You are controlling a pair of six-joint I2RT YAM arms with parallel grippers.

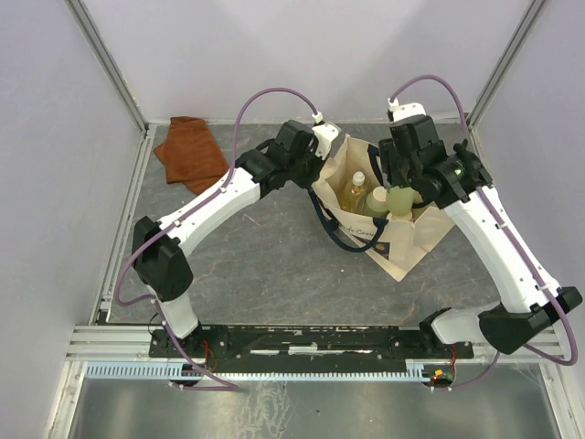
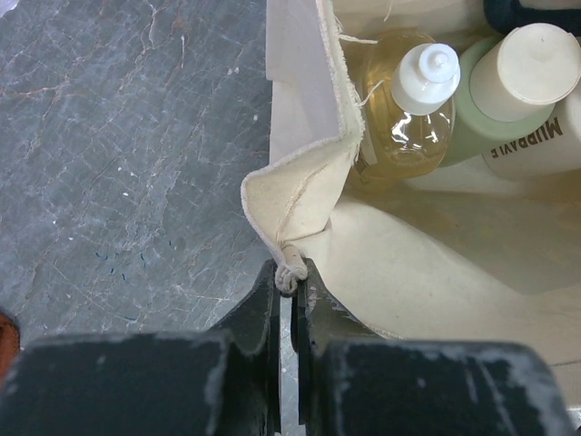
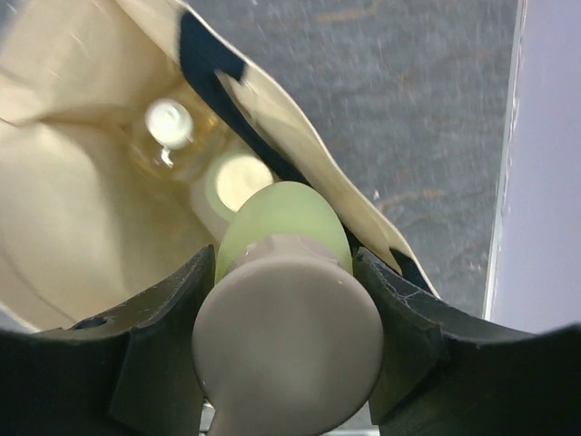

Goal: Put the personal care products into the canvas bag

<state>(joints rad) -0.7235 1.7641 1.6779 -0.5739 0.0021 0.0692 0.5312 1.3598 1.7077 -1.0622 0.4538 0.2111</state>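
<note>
grey bench (image 1: 265,265), canvas bag (image 1: 411,242) open on it — my left gripper (image 2: 292,277) is clenched on its rim. my right gripper (image 3: 283,272) grasps a pale green bottle (image 3: 283,213) over the mouth, amber bottle (image 2: 404,136) already inside; next, i reckon: lower it, then release.

We log both arms stretched forward, elbows out wide. Left gripper (image 2: 292,277): jaws pressed nearly together, canvas bag (image 2: 300,182) rim pinched at the tips. Right gripper (image 3: 283,263) pointing down, fingers (image 3: 172,318) clasping pale green bottle (image 3: 286,213) on either side
</note>
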